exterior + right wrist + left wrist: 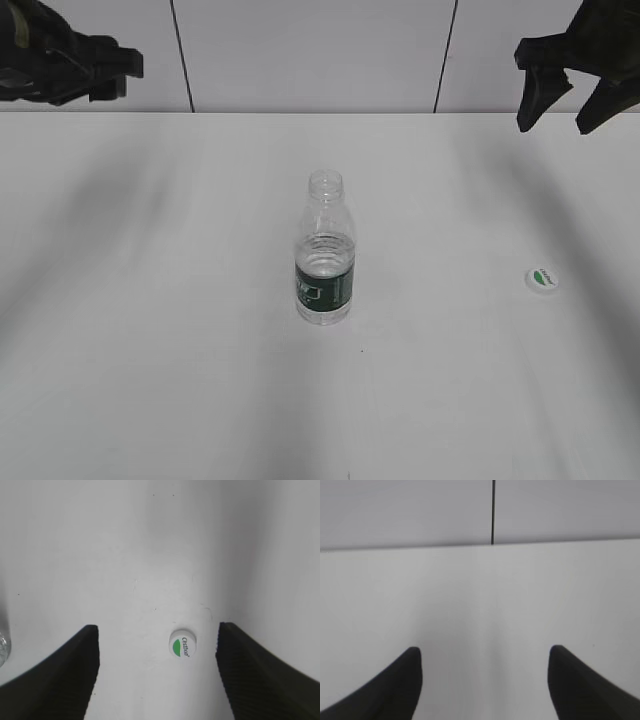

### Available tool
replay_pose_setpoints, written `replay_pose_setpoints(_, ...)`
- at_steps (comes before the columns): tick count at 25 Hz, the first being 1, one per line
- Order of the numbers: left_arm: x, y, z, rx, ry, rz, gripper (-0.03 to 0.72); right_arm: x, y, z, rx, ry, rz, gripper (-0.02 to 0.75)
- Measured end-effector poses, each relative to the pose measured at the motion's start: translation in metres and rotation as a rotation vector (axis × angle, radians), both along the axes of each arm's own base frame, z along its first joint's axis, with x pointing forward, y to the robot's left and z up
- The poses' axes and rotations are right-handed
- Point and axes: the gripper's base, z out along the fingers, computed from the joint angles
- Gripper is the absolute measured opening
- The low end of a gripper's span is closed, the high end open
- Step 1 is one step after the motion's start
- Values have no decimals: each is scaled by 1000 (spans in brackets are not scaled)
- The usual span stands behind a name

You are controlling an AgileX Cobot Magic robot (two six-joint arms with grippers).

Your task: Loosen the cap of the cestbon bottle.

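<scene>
The cestbon bottle point(325, 260) stands upright mid-table with its neck open and no cap on it; a sliver of it shows at the left edge of the right wrist view point(2, 647). The white cap point(542, 280) with its green mark lies flat on the table to the right, apart from the bottle, and also shows in the right wrist view point(182, 643). My right gripper point(562, 115) point(157, 645) is open and empty, high above the cap. My left gripper point(118, 72) point(485, 655) is open and empty, raised at the far left.
A white table point(180, 350) runs back to a white panelled wall point(310, 50) with dark seams. Nothing else lies on the table.
</scene>
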Motion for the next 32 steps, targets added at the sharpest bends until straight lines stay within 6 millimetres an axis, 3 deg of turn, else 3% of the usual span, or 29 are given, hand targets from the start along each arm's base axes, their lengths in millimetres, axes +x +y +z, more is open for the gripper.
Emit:
replay_pose_setpoints(8, -23, 2, -20, 73, 354, -42, 471, -5, -1, 13, 1, -30, 1, 559)
replay_pose_setpoints(16, -32, 11, 7, 43, 601, -4, 470, -23, -7, 53, -25, -126, -16, 559)
replay_pose_setpoints(22, -42, 22, 11, 61, 745, 44, 468, -73, -10, 88, 15, -177, -35, 559)
replay_pose_setpoints(27, -43, 40, 14, 61, 751, 78, 466, -128, -17, 95, 20, -173, -44, 559)
replay_pose_setpoints(32, -53, 43, 34, 65, 690, 52, 413, -182, -23, 97, 23, -189, -45, 559)
